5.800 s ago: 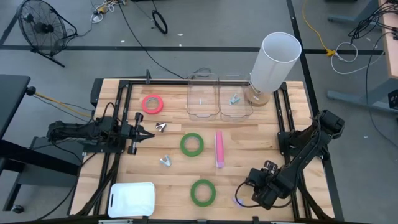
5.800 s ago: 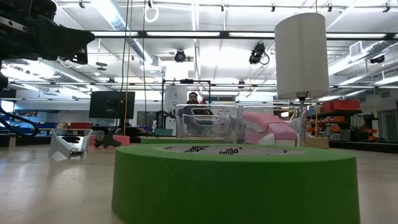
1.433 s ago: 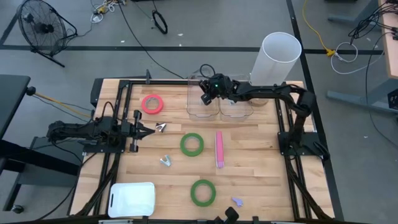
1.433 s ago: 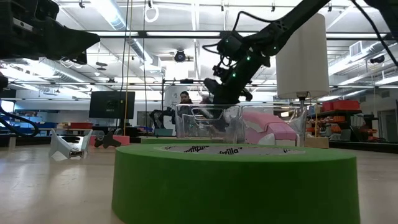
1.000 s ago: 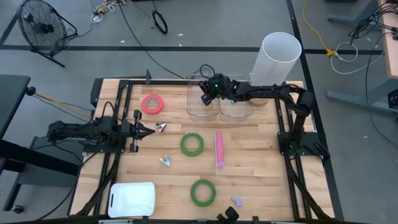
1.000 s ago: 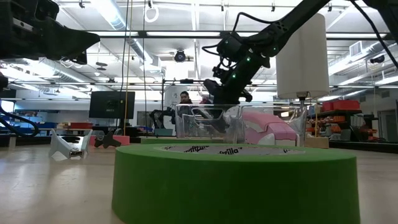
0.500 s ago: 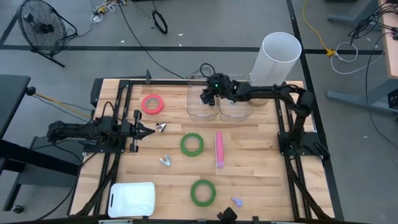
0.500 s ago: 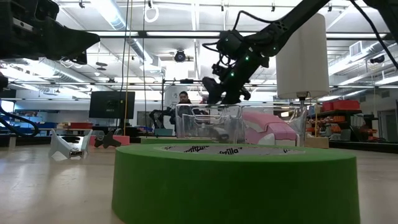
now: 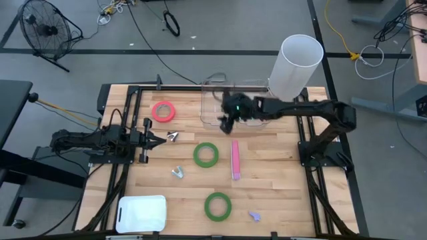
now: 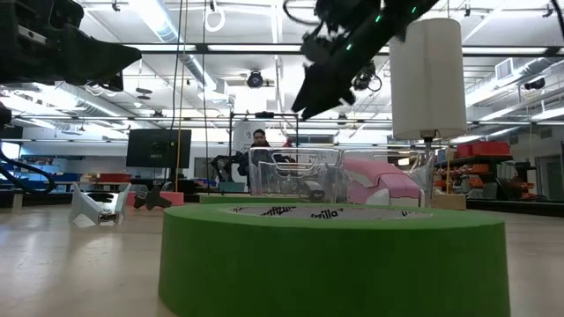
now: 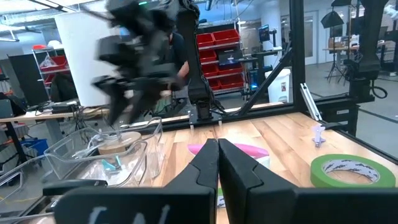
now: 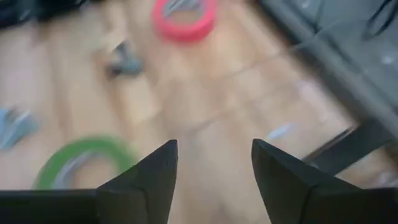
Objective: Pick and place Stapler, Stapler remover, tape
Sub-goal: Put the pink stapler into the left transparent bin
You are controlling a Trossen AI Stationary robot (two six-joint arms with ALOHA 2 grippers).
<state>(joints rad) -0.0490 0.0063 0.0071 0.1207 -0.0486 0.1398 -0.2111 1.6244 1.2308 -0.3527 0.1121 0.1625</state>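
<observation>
Moved: right gripper (image 9: 225,122) has moved over the clear bins (image 9: 235,105), now raised, jaws apart, empty.
Left gripper (image 9: 157,139): resting, closed.
Bins: small items inside, unclear.

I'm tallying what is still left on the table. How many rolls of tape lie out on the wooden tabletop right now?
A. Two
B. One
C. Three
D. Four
C: the high view shows a pink-red roll near the far left, a green roll near the middle, and a second green roll near the front edge, all lying flat on the table.
</observation>
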